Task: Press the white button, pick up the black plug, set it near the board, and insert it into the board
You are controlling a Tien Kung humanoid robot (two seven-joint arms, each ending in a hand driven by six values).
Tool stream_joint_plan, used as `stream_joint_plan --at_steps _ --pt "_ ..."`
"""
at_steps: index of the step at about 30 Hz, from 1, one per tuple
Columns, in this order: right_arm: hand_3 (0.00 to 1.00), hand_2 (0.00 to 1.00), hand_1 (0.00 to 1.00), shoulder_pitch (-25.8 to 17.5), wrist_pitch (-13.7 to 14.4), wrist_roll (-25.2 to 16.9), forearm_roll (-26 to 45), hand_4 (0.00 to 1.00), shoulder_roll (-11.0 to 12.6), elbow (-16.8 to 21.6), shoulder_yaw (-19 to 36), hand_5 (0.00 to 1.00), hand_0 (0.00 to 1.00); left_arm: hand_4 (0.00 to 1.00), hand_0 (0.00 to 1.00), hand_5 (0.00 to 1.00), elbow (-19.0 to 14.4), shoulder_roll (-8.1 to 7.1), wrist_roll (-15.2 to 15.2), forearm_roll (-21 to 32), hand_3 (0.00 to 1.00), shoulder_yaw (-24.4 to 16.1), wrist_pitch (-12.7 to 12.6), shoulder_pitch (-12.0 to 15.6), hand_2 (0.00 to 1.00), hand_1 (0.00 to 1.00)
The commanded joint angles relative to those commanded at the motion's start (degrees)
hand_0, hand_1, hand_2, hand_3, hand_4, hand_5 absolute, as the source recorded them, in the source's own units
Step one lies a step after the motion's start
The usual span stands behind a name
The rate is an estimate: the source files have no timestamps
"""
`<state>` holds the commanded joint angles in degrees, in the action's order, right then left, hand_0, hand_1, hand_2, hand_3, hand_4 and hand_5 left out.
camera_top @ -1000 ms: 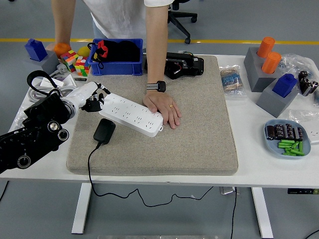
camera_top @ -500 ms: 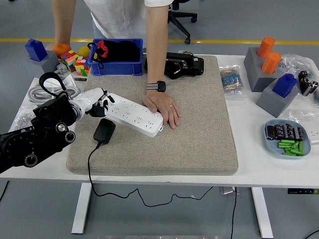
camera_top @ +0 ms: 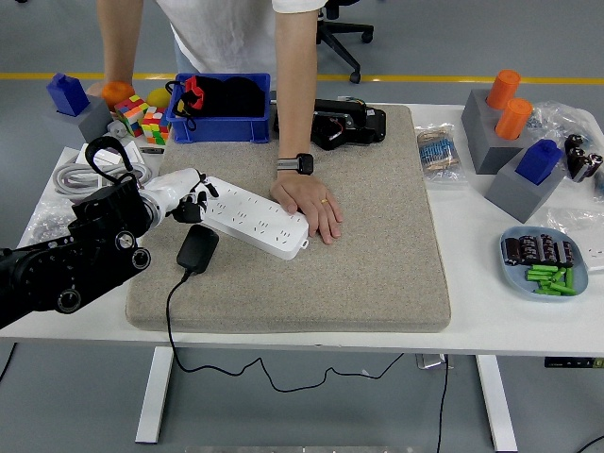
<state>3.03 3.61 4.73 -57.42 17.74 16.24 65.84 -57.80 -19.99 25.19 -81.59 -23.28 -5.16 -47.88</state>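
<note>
while the left hand [camera_top: 181, 201] sits at the left end of the white power strip [camera_top: 249, 217], the lines below cover the press and the setting.
step in hand: pressing the white button looks like the current step; the button itself is too small to make out, but it likely sits at the strip's left end, where the fingers touch.
left hand: fingers loosely curled with the tips against the strip's end, nothing held.
right hand: out of view.
how to do it well: push straight down with one fingertip, not sideways, so the strip does not skid across the mat; a person's hand [camera_top: 308, 203] lies flat just beside the strip's right end and seems to brace it.
black plug: the black plug [camera_top: 197, 248] lies on the mat just in front of the strip's left end, free of any hand, its black cable [camera_top: 173, 311] running over the tabletop's near edge.
next reach: short, since the plug lies close under the hand.
surface: a grey felt mat [camera_top: 377, 236] covers the middle of the white tabletop [camera_top: 472, 311]; soft, so things should not slide easily.
left edge: coiled white cable [camera_top: 80, 173].
far left corner: blue bin [camera_top: 222, 127] and coloured cubes [camera_top: 142, 118].
right edge: grey blocks with orange and blue caps [camera_top: 514, 142], blue dish of small parts [camera_top: 545, 262].
room: grey floor with a yellow line [camera_top: 453, 79] beyond the far edge.
</note>
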Motion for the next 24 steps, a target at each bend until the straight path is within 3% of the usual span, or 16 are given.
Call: stream_joint_plan --at_steps 16,24 --pt "0.587 0.583 0.589 0.1 0.0 0.0 0.1 0.652 -0.1 0.0 -0.2 0.395 0.604 0.002 0.002 0.002 2.7 1.71 0.1 -2.4 0.691 0.7 -1.0 -0.1 0.046 0.002" --pt "0.587 0.585 0.589 0.1 0.0 0.0 0.0 0.652 -0.2 0.0 -0.3 0.395 0.605 0.002 0.002 0.002 3.0 1.61 0.0 -2.5 0.690 0.6 -1.2 0.0 0.044 0.002"
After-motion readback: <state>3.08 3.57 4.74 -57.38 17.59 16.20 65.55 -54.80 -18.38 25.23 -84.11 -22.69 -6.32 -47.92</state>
